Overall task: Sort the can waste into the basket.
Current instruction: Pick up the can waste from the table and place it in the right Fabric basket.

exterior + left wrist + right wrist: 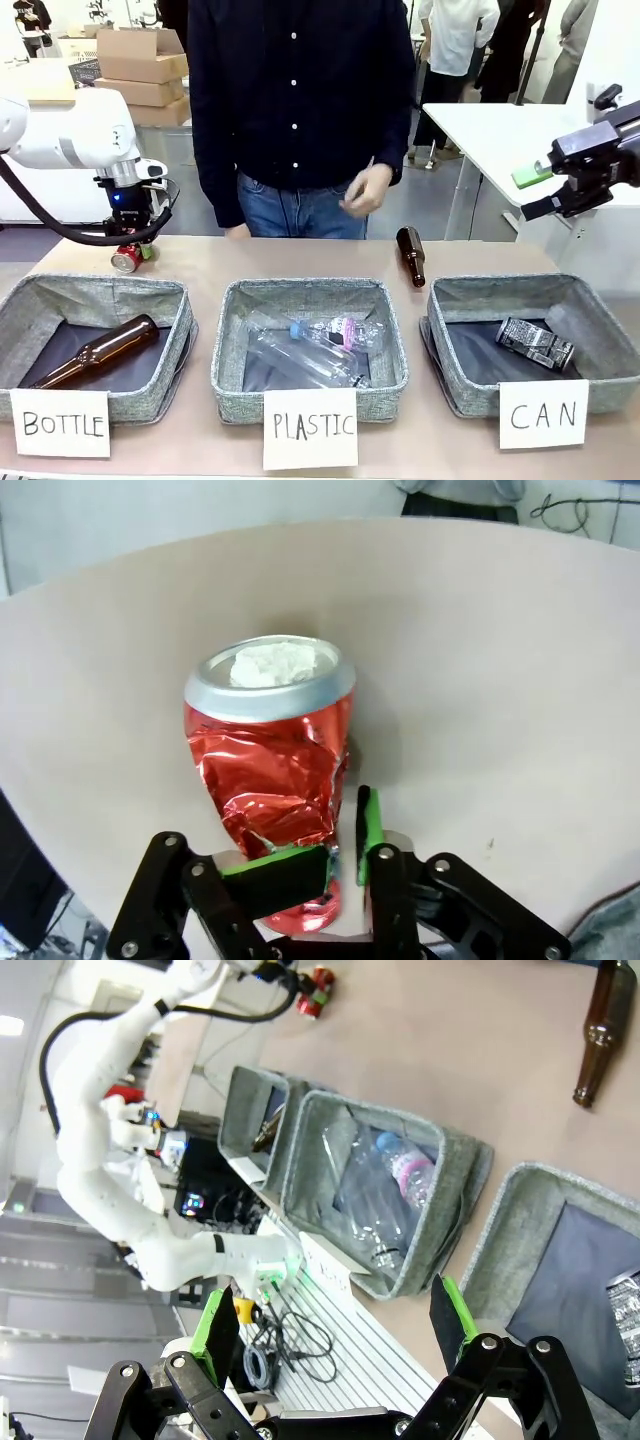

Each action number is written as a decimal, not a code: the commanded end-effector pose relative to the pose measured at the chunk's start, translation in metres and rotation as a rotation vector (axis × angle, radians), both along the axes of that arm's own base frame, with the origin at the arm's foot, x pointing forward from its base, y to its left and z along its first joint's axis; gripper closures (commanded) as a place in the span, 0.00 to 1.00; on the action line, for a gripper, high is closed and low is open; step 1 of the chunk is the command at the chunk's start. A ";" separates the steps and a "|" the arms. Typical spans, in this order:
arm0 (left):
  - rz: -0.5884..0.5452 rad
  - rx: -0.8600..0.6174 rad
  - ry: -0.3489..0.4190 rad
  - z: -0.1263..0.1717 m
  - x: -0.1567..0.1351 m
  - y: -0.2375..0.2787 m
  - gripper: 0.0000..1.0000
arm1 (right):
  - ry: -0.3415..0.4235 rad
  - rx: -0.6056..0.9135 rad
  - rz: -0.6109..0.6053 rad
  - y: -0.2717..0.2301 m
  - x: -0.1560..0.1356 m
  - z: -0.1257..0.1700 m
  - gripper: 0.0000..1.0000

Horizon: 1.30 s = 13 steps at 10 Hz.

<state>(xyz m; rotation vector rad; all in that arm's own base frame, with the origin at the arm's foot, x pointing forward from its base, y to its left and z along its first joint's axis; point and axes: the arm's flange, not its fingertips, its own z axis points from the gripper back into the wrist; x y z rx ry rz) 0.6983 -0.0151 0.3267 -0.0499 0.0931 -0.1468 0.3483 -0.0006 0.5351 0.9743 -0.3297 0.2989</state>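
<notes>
The red can (270, 760), crumpled with a silver top, sits at the table's far left, and my left gripper (330, 855) is closing on its lower end. From the front the same red can (127, 258) shows under my left gripper (135, 247). The silver-and-black can (535, 343) lies inside the grey basket (470, 300) behind the "CAN" card (543, 414). My right gripper (536, 192) hangs open and empty above and to the right of that basket. In the right wrist view my right gripper (335, 1320) spreads wide over the basket (540, 1200).
A person stands at the far side, one hand (367, 190) held above the table. A brown bottle (411, 256) lies behind the CAN basket. The "BOTTLE" bin (60, 300) holds a brown bottle; the "PLASTIC" bin (300, 295) holds clear bottles.
</notes>
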 end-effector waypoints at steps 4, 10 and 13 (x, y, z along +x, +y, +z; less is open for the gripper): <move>-0.031 -0.053 -0.018 -0.007 -0.003 -0.008 0.38 | -0.025 -0.006 0.017 -0.003 0.001 0.000 0.00; -0.048 -0.071 -0.167 0.047 -0.034 0.003 0.08 | -0.025 -0.006 0.017 -0.003 0.001 0.000 0.00; -0.046 -0.079 -0.324 0.096 -0.067 0.019 0.00 | -0.025 -0.006 0.017 -0.003 0.001 0.000 0.00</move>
